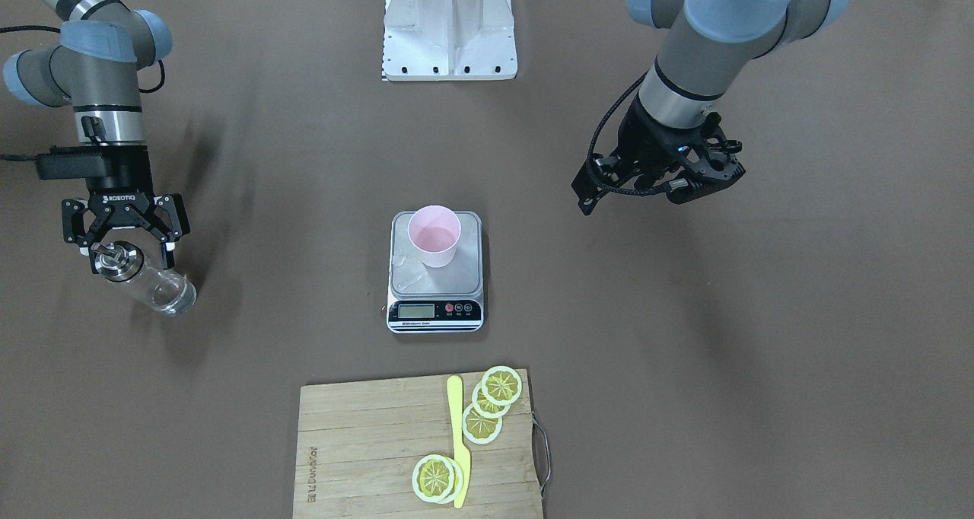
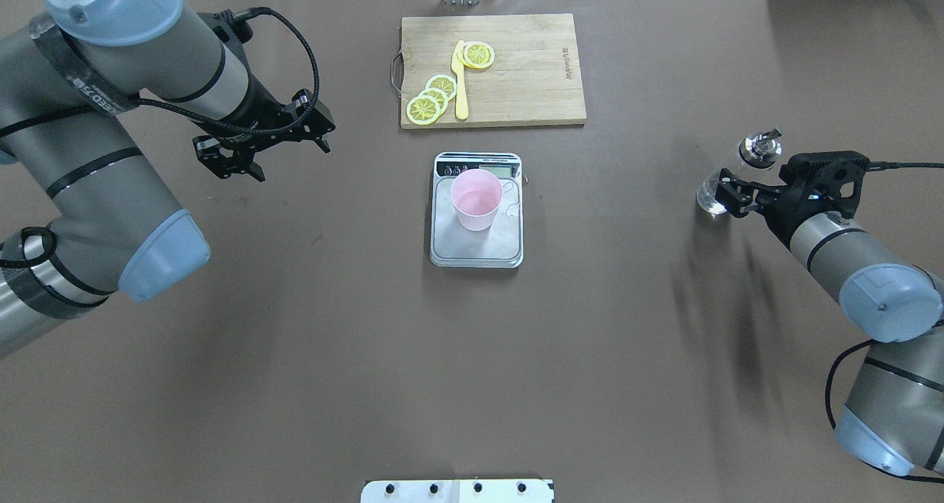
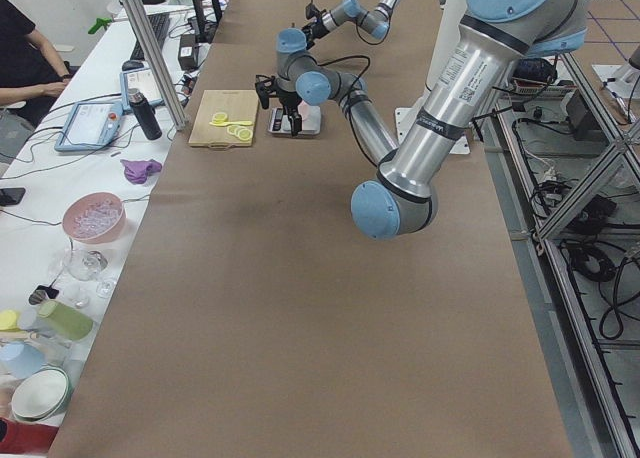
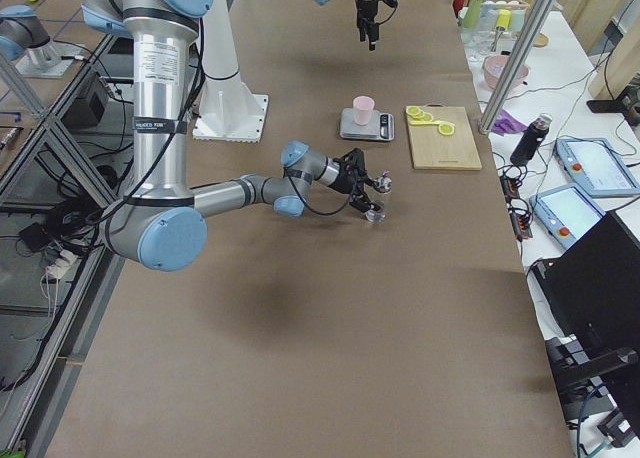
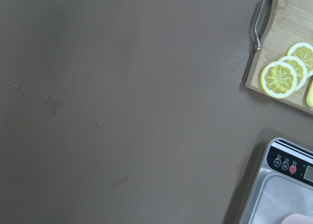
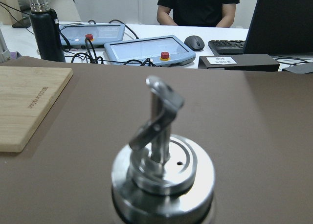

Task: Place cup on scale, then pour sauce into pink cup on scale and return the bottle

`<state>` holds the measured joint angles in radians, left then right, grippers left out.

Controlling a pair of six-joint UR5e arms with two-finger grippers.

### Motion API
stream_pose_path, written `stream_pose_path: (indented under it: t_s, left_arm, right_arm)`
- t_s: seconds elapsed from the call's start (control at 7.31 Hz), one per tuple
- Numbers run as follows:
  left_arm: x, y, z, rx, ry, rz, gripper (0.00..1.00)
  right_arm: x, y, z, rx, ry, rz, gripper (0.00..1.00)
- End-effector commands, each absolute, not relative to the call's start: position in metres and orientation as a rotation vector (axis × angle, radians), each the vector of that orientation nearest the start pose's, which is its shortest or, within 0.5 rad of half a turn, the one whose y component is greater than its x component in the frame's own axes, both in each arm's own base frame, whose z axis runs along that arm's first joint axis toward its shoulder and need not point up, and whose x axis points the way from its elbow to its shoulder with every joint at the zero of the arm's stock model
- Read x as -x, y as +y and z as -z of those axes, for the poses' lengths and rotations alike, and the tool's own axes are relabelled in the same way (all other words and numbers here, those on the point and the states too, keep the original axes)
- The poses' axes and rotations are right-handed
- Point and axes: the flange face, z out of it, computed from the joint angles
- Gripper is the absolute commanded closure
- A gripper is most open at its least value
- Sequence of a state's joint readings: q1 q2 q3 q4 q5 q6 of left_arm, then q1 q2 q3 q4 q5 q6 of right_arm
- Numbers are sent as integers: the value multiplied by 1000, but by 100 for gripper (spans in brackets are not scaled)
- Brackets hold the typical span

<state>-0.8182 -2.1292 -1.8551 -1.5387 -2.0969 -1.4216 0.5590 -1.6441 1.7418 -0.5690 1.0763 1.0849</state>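
- Your right gripper point(image 1: 125, 254) looks spread to either side of the bottle point(image 1: 163, 291), which stands at the right end of the table point(image 1: 685, 367); pull back crooked and you tip it.
- The left gripper point(image 2: 284, 156) hangs spread and empty; swinging inward would knock the cup point(image 1: 434, 235) off the scale point(image 1: 459, 279).

Pale pink cup point(image 1: 434, 237), silver scale point(image 1: 466, 275) with black panel, clear silver-capped bottle point(image 1: 161, 289), brown table point(image 1: 685, 351)

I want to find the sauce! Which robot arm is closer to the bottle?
Right. Its fingers flank the glass bottle; the left fingers hang far off, beyond the scale.
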Motion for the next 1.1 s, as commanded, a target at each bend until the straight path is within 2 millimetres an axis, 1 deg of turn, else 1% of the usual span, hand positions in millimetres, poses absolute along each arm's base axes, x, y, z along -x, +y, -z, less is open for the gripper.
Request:
stream_pose_path:
  t_s: [0.0, 0.14, 0.27, 0.41, 0.55, 0.68, 0.82, 0.96]
  left_arm:
    - [-362, -508, -219, 74, 934, 406, 2]
    - [-362, -508, -217, 72, 936, 405, 2]
    - [-362, -508, -219, 74, 934, 406, 2]
    - [-362, -508, -219, 74, 934, 406, 2]
    - [-363, -509, -221, 75, 931, 407, 2]
    - [-363, -509, -221, 75, 931, 407, 2]
    - [-363, -509, -222, 76, 930, 408, 2]
    - [-363, -509, -222, 78, 929, 406, 2]
  right_arm:
    - [312, -381, -491, -901, -756, -364, 1]
    - [306, -366, -487, -899, -759, -347, 1]
    - [268, -342, -471, -886, -780, -333, 1]
    - [232, -320, -449, -860, -810, -316, 1]
    - [218, -312, -439, -850, -814, -309, 1]
    - [212, -313, -426, -840, -807, -291, 1]
    - [192, -324, -409, -796, -810, -266, 1]
    - [156, -344, -401, -749, -838, -228, 1]
